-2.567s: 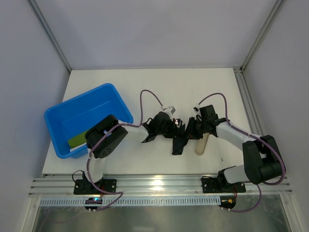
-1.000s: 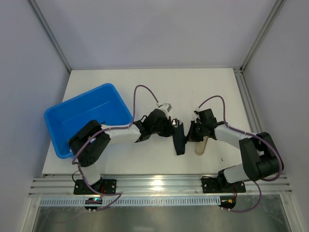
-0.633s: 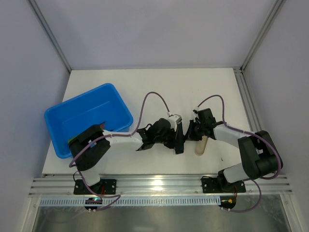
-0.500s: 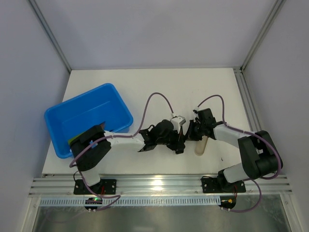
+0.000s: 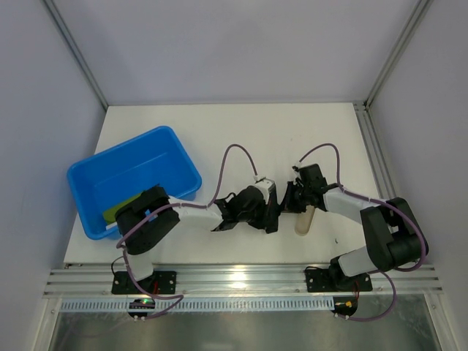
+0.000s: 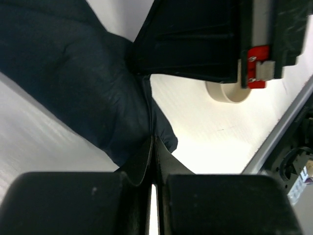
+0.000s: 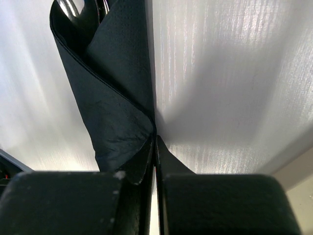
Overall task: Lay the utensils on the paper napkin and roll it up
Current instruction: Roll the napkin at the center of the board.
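You're mid-roll here, left jaws and right jaws both clenched on the paper napkin (image 7: 117, 98) wrapped round the utensils (image 7: 73, 7), so I'd say next up is rolling it tighter across the tabletop (image 7: 220, 73).

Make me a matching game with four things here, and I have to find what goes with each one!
Things:
1. blue tub
2. paper napkin
3. beige cylinder
4. utensils

Clues:
a. shiny, peeking out of the wrap's open end
b. black, folded over into a wrap
c. farthest left of the four
d. farthest right of the four

Pairs: 1-c, 2-b, 3-d, 4-a
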`<state>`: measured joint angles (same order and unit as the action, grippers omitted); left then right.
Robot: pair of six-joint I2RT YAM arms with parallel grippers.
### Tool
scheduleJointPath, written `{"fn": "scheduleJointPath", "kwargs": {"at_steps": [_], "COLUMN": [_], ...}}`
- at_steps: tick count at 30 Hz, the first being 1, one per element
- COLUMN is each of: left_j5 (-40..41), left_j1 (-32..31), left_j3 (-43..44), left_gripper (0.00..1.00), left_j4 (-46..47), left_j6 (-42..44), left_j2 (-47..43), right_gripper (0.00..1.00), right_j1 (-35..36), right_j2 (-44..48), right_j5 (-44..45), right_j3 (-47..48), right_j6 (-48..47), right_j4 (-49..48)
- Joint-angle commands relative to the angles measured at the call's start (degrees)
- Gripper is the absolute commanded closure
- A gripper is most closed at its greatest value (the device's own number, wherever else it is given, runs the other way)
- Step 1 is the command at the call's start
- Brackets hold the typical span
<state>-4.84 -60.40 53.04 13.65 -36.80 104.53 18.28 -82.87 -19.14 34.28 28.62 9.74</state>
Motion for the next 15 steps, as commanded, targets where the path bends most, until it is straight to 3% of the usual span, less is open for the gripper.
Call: {"fn": "scheduleJointPath", "kwargs": {"at_steps": [1,11,15], "left_j5": [3.08,6.95,8.35], "left_j1": [-0.94,-1.91,-2.35], "left_j3": [-1.44,-5.49,-4.87], "left_gripper": [1.0,1.0,1.0], "left_j4": [1.2,0.76,-0.11], "left_j6": [-0.47,-2.32,-1.18], "left_j2": [0.67,-0.46,-4.93], "right_gripper": [0.97,0.96,0.96], "right_j1": [0.26,0.35,0.52], "right_j2": [0.78,-0.45,-1.24], "right_j5": [4.01,6.04,5.69], "right_j3": [0.52,2.1,1.84], "right_j6": [-0.85,-1.46,-1.38], "right_j4": [2.13,3.1,2.66]}}
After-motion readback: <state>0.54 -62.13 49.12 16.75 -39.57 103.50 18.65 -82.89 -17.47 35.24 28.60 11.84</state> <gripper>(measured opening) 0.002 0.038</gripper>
